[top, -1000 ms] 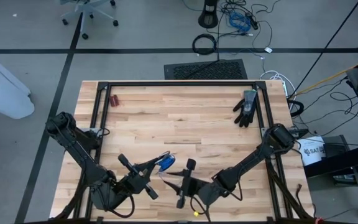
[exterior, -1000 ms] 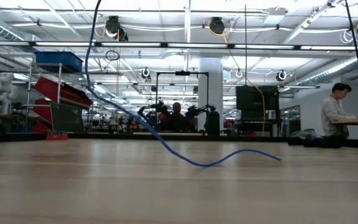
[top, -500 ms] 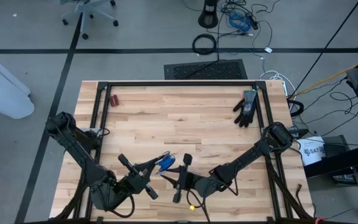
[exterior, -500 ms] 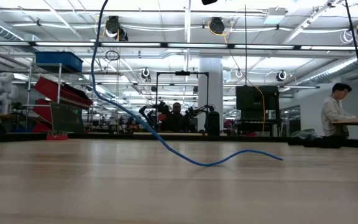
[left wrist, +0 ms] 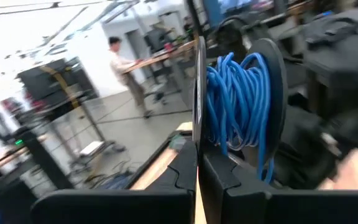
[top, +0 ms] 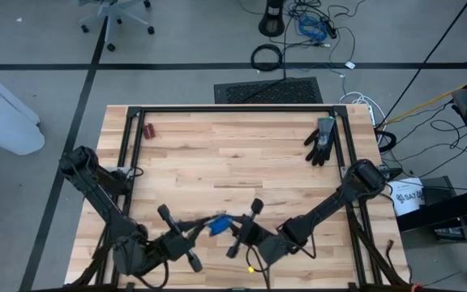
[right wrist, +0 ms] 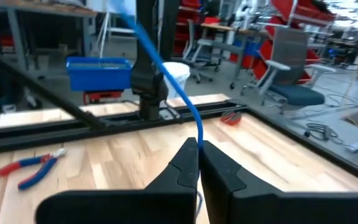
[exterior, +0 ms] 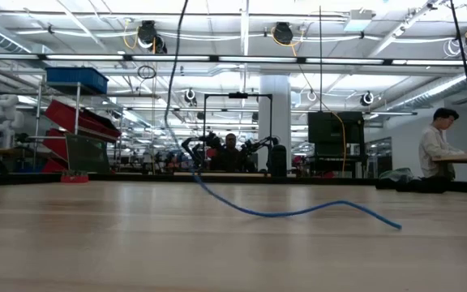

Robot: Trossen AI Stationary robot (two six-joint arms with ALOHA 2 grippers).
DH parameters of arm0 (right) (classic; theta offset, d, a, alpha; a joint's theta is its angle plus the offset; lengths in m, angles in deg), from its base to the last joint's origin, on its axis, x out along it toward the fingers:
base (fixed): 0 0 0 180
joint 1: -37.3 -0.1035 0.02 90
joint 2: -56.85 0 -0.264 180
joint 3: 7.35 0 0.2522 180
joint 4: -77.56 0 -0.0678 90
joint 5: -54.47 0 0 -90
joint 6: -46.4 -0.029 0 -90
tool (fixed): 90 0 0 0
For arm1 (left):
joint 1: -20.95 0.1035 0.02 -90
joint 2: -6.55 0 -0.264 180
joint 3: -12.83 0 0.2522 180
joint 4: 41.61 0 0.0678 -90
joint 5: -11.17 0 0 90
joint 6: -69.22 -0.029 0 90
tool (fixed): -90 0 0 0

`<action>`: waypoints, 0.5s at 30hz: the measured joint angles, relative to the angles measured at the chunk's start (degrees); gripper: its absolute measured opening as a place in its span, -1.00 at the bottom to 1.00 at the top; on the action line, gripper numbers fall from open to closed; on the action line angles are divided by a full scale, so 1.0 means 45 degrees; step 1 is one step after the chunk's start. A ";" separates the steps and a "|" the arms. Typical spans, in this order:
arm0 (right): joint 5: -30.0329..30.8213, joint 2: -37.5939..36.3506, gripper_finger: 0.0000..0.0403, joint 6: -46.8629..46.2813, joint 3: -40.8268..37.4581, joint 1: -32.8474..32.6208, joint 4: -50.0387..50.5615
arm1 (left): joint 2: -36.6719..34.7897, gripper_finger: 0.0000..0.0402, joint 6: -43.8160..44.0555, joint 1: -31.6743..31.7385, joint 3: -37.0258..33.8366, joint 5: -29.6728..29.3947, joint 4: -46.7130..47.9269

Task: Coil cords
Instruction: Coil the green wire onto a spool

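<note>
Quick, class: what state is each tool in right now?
Left tool: shut on the coiled blue cord.
Right tool: shut on the same cord's free run.

The cord [left wrist: 238,106] is bright blue, wound in a bundle and trailing as a single blue strand [exterior: 298,212]. Both claws, left [left wrist: 197,163] and right [right wrist: 198,163], are dark, near black. The tabletop [top: 233,158] is pale wood in light and tan strips, edged by a black frame. A black glove [top: 321,139] lies near its far right corner, and pliers [right wrist: 33,165] show red and blue handles.
</note>
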 joint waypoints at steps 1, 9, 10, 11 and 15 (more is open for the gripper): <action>0.0227 -0.0111 -1.00 0.0000 0.0000 -0.0097 0.0015 | 0.0001 -0.97 0.0000 -0.0069 0.0000 0.0175 0.0001; 0.2046 -0.1201 -1.00 0.0000 0.0000 -0.0948 0.0993 | -0.0110 -0.97 -0.0014 -0.0590 0.0000 0.1045 -0.0072; 0.2259 -0.1326 -1.00 -0.0005 0.0000 -0.1074 0.1074 | -0.0118 -0.97 -0.0062 -0.0645 0.0000 0.1127 -0.0082; 0.2486 -0.1436 -1.00 0.0004 0.0000 -0.1187 0.1092 | -0.0118 -0.97 -0.0163 -0.0711 0.0000 0.1131 -0.0077; 0.2920 -0.1852 -1.00 0.0198 0.0000 -0.1583 0.1093 | -0.0118 -0.97 -0.0393 -0.0798 0.0000 0.1090 0.0211</action>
